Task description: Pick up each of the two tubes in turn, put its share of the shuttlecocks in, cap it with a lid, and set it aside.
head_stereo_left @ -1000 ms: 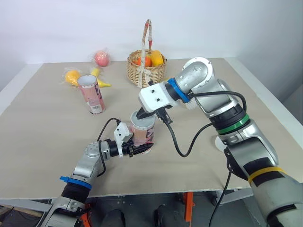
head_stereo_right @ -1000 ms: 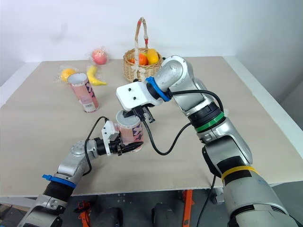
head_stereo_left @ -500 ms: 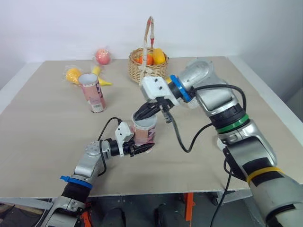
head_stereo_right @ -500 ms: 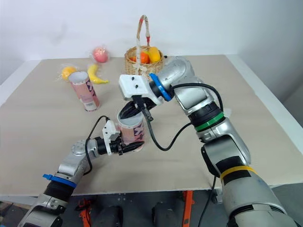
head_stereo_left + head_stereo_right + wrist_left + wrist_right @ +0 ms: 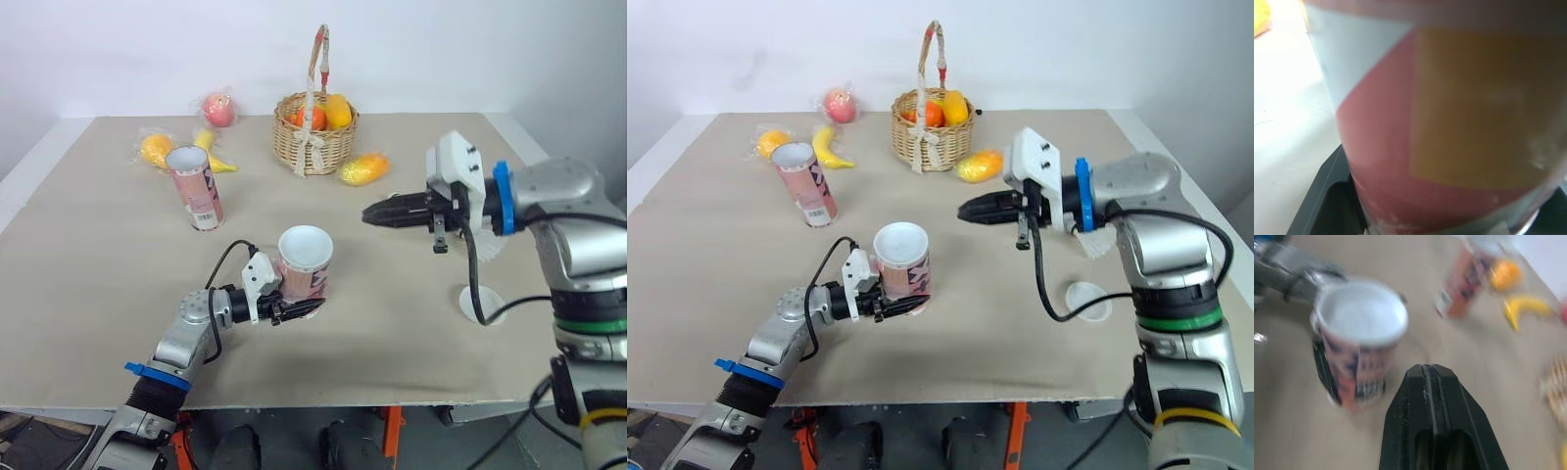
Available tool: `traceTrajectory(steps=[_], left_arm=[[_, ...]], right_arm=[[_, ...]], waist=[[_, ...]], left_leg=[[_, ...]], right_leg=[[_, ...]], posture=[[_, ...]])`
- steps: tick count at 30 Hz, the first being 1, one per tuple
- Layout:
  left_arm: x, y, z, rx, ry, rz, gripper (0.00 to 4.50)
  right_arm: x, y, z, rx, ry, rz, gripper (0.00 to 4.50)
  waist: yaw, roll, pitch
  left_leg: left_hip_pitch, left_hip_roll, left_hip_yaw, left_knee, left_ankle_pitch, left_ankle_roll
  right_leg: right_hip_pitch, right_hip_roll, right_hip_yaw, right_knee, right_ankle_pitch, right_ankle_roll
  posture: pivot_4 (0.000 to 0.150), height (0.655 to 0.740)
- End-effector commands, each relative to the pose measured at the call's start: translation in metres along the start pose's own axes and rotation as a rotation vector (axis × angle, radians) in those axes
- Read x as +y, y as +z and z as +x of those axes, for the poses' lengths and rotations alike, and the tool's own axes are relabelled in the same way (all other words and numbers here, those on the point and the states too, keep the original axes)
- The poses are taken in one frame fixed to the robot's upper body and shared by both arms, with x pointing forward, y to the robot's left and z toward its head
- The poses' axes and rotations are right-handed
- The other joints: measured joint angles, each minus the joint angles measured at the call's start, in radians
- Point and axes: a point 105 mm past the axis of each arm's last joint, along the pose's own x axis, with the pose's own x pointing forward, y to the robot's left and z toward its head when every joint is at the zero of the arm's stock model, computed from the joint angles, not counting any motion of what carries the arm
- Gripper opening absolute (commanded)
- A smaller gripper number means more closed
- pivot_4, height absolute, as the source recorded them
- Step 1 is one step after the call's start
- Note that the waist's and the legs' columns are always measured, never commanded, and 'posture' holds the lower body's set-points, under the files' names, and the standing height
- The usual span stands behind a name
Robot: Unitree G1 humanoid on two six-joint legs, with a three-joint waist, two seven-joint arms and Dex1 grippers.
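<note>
Left end effector (image 5: 294,309) clamps tube (image 5: 305,264); right end effector (image 5: 372,213) closed, apart.

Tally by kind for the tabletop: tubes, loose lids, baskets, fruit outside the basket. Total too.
Tubes: 2 (near tube, far tube)
Loose lids: 1 (lid)
Baskets: 1 (basket)
Fruit outside the basket: 4 (pink fruit, orange, banana, yellow fruit)
Total: 8

The right hand (image 5: 370,213) has withdrawn rightward, well clear of the tube (image 5: 305,264).
</note>
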Motion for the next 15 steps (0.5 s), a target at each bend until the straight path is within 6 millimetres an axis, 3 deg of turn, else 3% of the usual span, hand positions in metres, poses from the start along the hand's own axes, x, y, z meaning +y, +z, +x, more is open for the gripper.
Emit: traceTrajectory(steps=[1, 2, 6, 10, 15], left_arm=[[0.007, -0.013, -0.008, 0.074, 0.026, -0.006, 2.92], [0.009, -0.012, -0.008, 0.075, 0.028, -0.002, 2.92], [0.014, -0.004, -0.008, 0.049, 0.022, 0.004, 4.34], [0.008, 0.005, -0.010, 0.015, -0.033, -0.020, 4.49], [0.004, 0.012, -0.021, 0.025, -0.061, -0.029, 4.49]], right_arm=[[0.013, -0.012, -0.003, 0.060, -0.041, -0.002, 1.80], [0.018, -0.021, -0.002, 0.078, -0.045, 0.030, 2.41], [0.037, -0.046, 0.006, 0.103, -0.056, 0.157, 4.33], [0.052, -0.051, 0.014, 0.091, -0.010, 0.200, 4.49], [0.054, -0.052, 0.022, 0.071, 0.020, 0.240, 4.49]], waist=[[-0.001, -0.001, 0.001], [-0.001, -0.001, 0.001], [-0.001, -0.002, 0.003], [0.000, -0.002, 0.008], [0.001, -0.004, 0.013]], left_leg=[[0.000, 0.000, 0.000, 0.000, 0.000, 0.000], [0.000, 0.000, 0.000, 0.000, 0.000, 0.000], [0.000, 0.000, 0.000, 0.001, 0.000, 0.000], [-0.003, -0.001, 0.000, 0.001, 0.000, 0.000], [-0.007, -0.001, -0.002, 0.002, -0.001, -0.001]], right_leg=[[0.000, 0.000, 0.000, 0.000, 0.000, 0.000], [0.000, 0.000, 0.000, 0.000, 0.000, 0.000], [0.000, 0.000, 0.000, 0.000, 0.001, 0.001], [-0.001, 0.000, 0.000, 0.000, 0.000, 0.003], [-0.002, -0.001, -0.002, -0.003, -0.001, 0.003]], posture=[[0.150, 0.7400], [0.150, 0.7400], [0.150, 0.7400], [0.150, 0.7400], [0.150, 0.7400]])
